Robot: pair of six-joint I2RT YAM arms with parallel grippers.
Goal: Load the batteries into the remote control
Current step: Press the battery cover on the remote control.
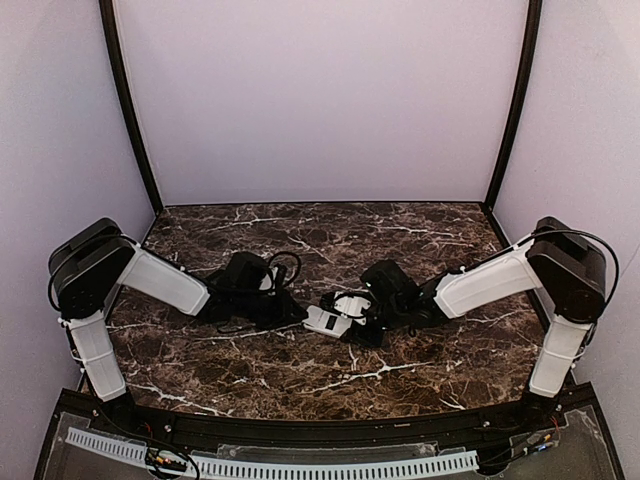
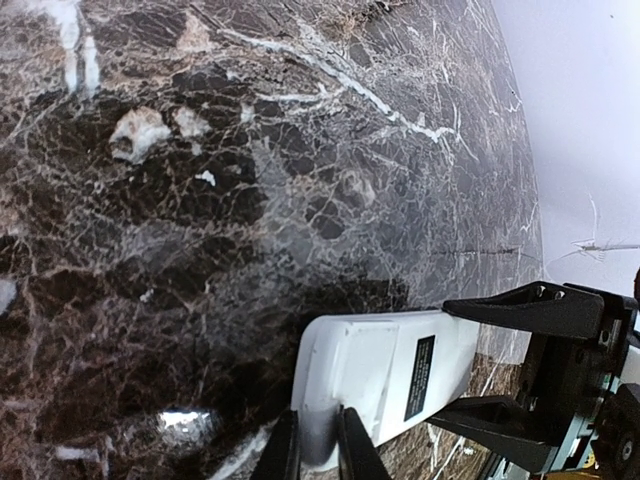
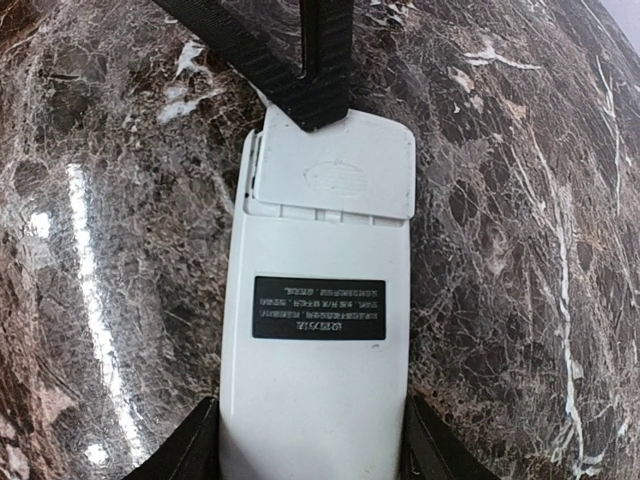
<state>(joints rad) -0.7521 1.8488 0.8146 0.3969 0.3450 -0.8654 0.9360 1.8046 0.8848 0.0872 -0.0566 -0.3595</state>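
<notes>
The remote control lies back up on the marble between the two arms. Its white back carries a black label, and its battery cover is on, slightly askew. My right gripper is shut on the remote's sides at the label end; it also shows in the top view and the left wrist view. My left gripper is nearly closed, pinching the edge of the cover end; it also shows in the top view and the right wrist view. No batteries are in view.
The dark marble table has pale walls at the back and both sides. Black frame posts stand at the back corners. The arms' own bodies lie low over the middle of the table.
</notes>
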